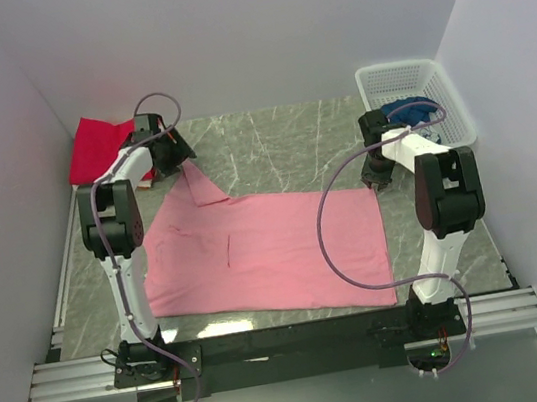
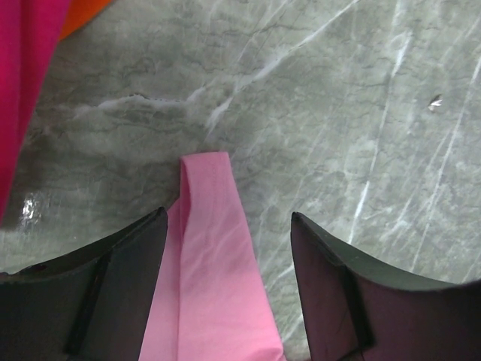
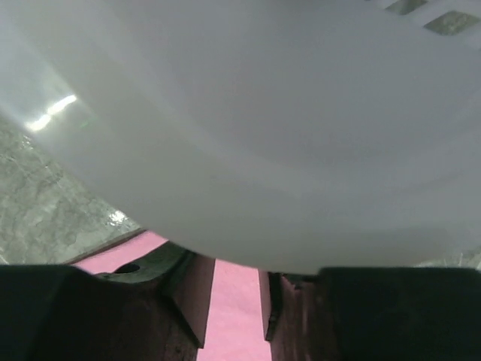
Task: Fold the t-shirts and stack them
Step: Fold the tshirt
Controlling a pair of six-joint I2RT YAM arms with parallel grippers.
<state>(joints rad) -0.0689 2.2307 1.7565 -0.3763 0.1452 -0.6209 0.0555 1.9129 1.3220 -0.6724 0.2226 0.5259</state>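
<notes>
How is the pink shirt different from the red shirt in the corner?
The pink shirt is pale; the red shirt is deep magenta-red. The pink shirt lies spread out in the middle of the table; the red shirt sits folded in the far left corner. The pink shirt covers far more of the table than the red shirt. Both are soft cloth lying on the table.
</notes>
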